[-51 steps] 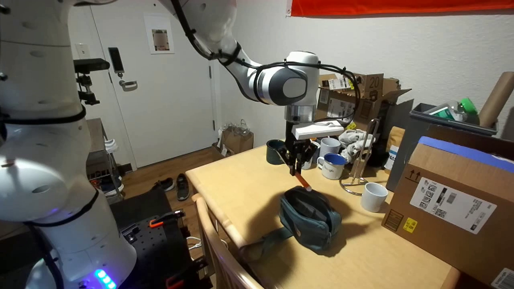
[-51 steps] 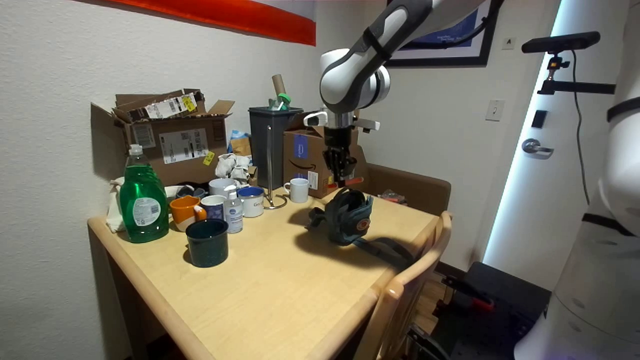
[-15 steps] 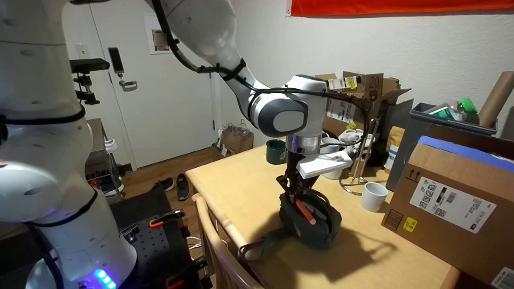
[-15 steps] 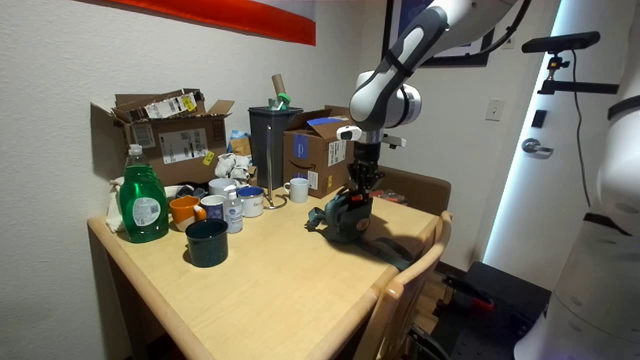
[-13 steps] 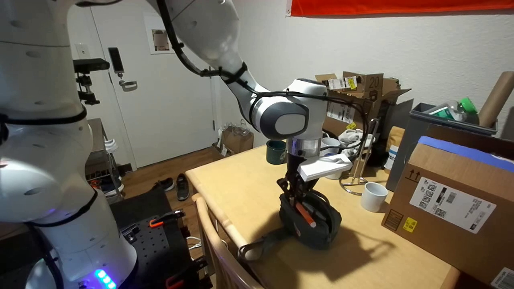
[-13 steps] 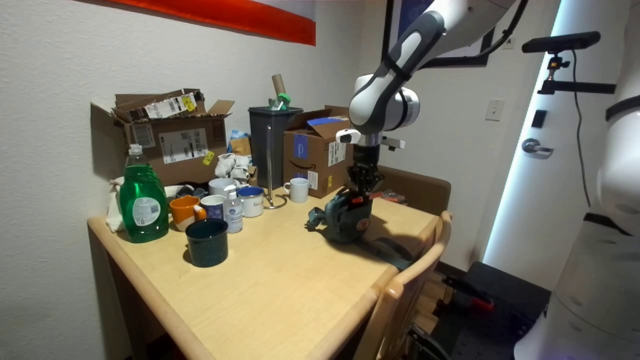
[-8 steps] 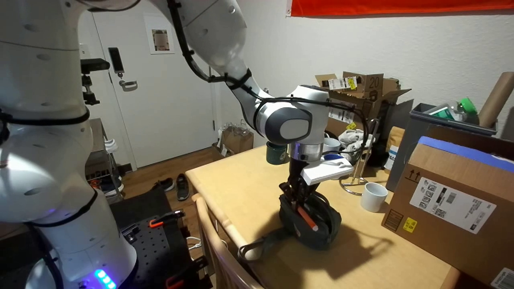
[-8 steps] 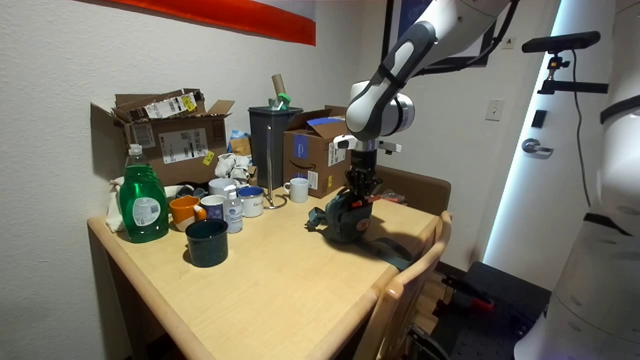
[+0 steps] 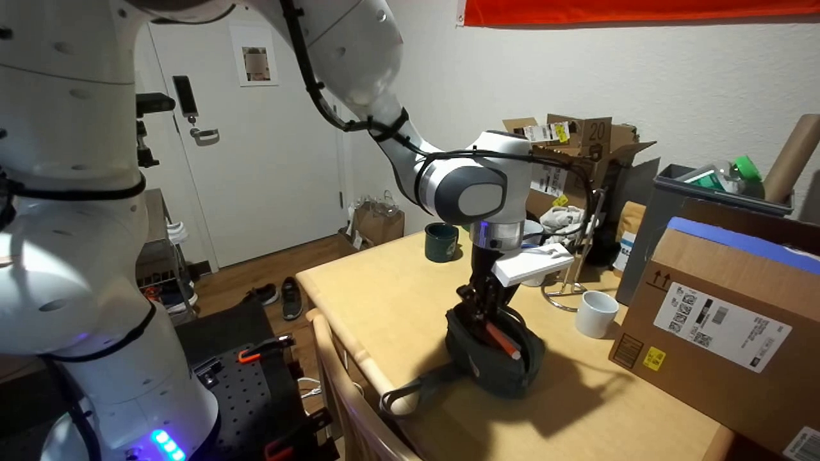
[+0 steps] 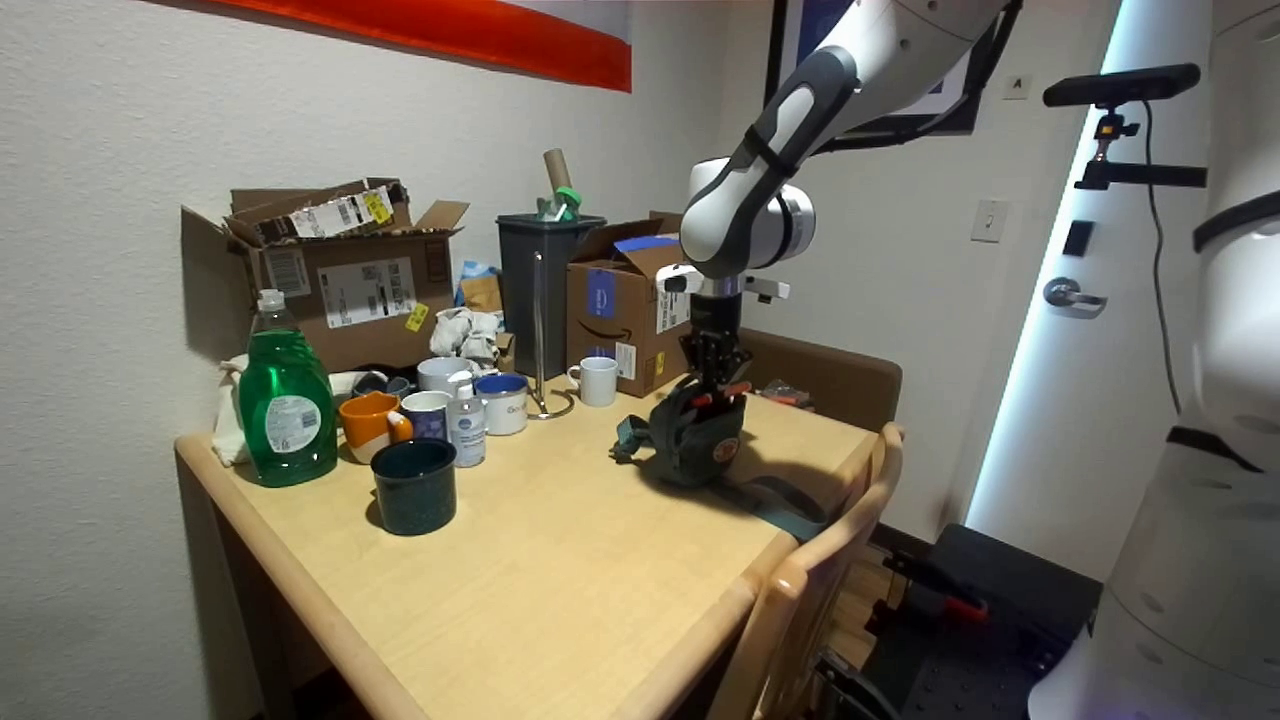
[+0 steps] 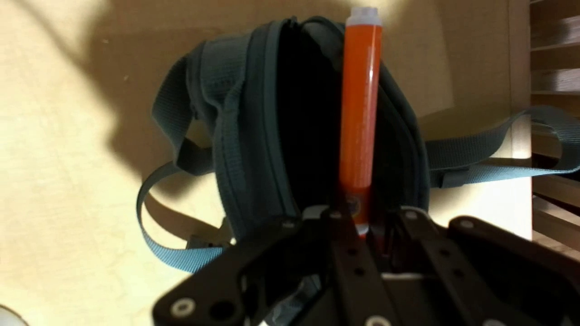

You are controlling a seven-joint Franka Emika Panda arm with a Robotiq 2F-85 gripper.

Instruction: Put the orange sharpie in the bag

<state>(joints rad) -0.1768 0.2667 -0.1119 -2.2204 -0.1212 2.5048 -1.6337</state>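
Observation:
The orange sharpie (image 9: 502,340) is held in my gripper (image 9: 479,317), with its pale-tipped far end sticking out. The dark blue-green bag (image 9: 490,371) stands on the table with its mouth unzipped. In the wrist view the sharpie (image 11: 360,104) lies across the bag's (image 11: 249,154) dark mouth, its far end over the rim. The gripper (image 11: 364,222) closes round its near end; the fingertips are partly hidden in shadow. In an exterior view the gripper (image 10: 715,383) is low at the mouth of the bag (image 10: 705,445), and the sharpie (image 10: 738,388) shows at the rim.
A white mug (image 9: 597,314) and a large cardboard box (image 9: 717,346) stand beside the bag. A metal stand (image 10: 540,340), several mugs and a green soap bottle (image 10: 288,400) stand farther along the table. A wooden chair (image 9: 352,390) is at the table edge.
Over the last seconds my gripper has lowered with the sharpie from above the bag to its mouth. In the last half second it has shifted slightly sideways and up a little, still holding the sharpie.

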